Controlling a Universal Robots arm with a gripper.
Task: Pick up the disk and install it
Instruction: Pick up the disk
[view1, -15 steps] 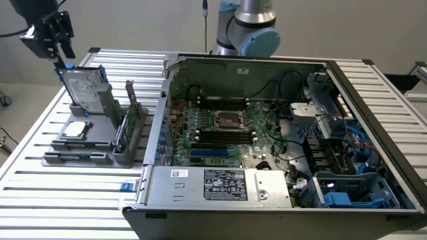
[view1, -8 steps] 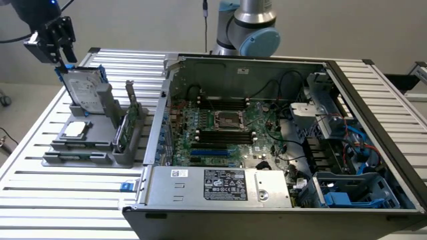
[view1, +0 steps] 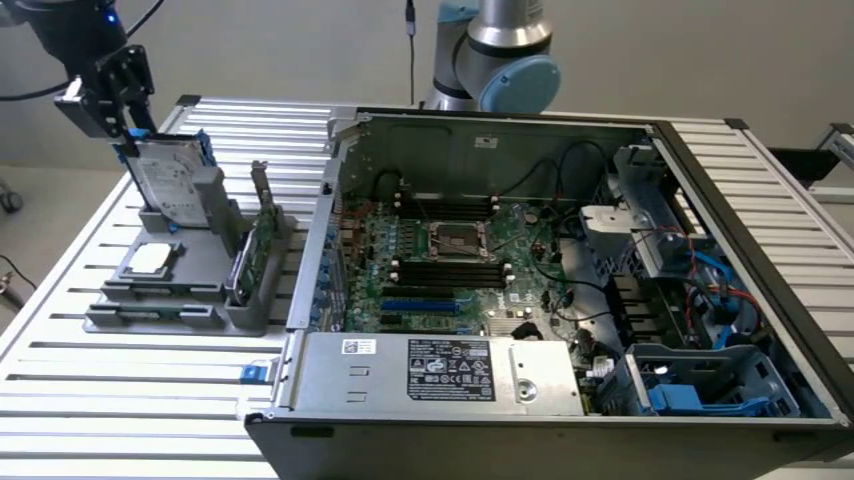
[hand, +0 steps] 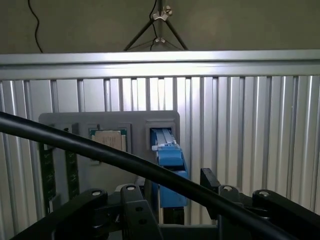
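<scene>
A ribbed aluminium table (view1: 80, 400) spans the exterior view. An open computer case (view1: 507, 122) lies on it across the centre and the exterior view's right, its motherboard and cables exposed. The robot arm (view1: 501, 50) rises behind the case at the top centre. At the exterior view's left stands a grey holder (view1: 174, 288). The disk (view1: 171, 175) stands upright in a slot at the holder's far end, silver with a white label and a blue carrier. The gripper (view1: 130, 135) sits at the upper left of the frame, on the disk's top edge. The jaws are spread to either side of the carrier, and in the wrist view a strip of table shows between one finger (hand: 209, 177) and the blue plastic. A green circuit card (view1: 260, 235) stands on edge in the holder, and a small square chip (view1: 150, 258) lies flat in front of the disk.
</scene>
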